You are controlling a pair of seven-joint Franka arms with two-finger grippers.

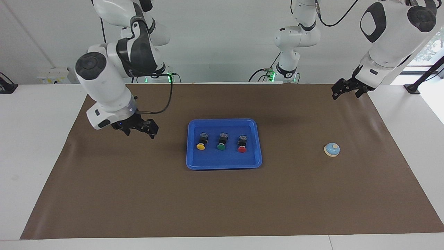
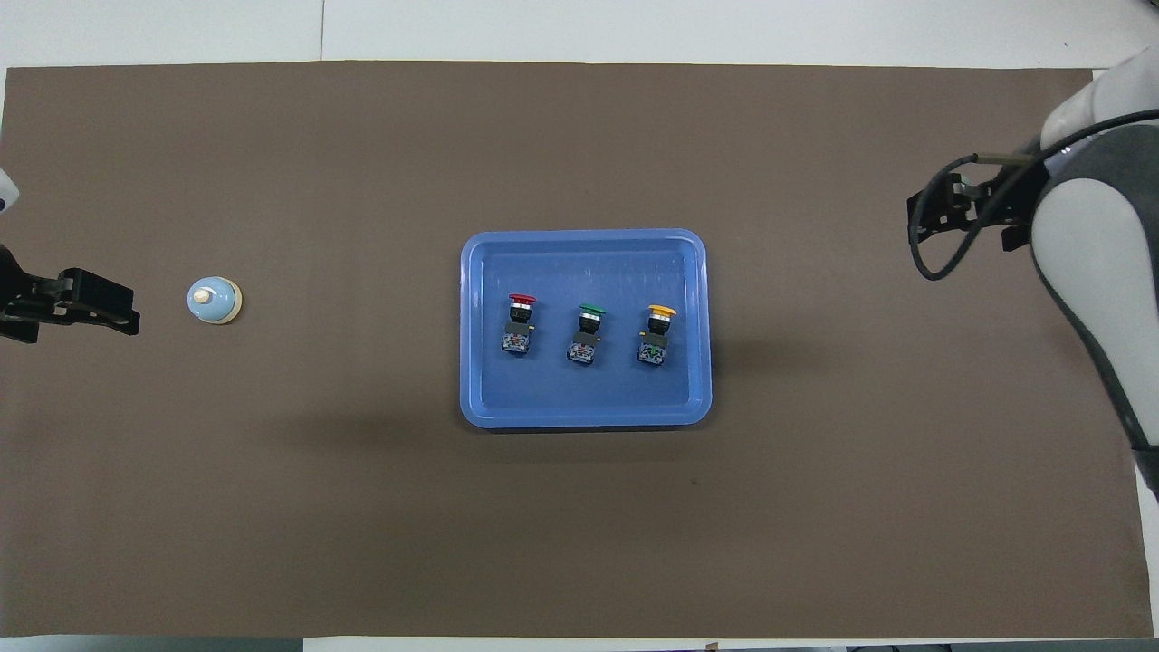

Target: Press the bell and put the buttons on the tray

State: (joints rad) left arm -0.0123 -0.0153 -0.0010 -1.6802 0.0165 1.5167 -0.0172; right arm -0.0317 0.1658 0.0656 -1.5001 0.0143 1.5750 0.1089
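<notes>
Your right gripper (image 1: 138, 127) hangs in the air at the left of the facing view, over bare brown mat (image 1: 222, 208) toward the right arm's end of the table, well apart from the tray. It holds nothing; its fingers are spread fully open. In the overhead view it shows at the right edge, upper half (image 2: 960, 213), with a black cable looped beside it.

Your left gripper (image 1: 348, 89) is up at the upper right of the facing view, over the mat's corner near the left arm's base. Nothing in it; fingers fully open. In the overhead view it pokes in at the left edge, mid height (image 2: 77, 302), just beside the bell in the frame.

The bell (image 1: 332, 149) sits on the mat at the right of the facing view, toward the left arm's end, apart from the tray; blue dome, cream knob up.

The tray (image 1: 194, 161) lies flat at frame centre in both views. In it, three buttons lie in a row, caps pointing away from the robots: yellow button (image 1: 201, 144) toward the right arm's end, green button (image 1: 221, 144) in the middle, red button (image 1: 242, 147) toward the left arm's end. None touch each other or the rim.
</notes>
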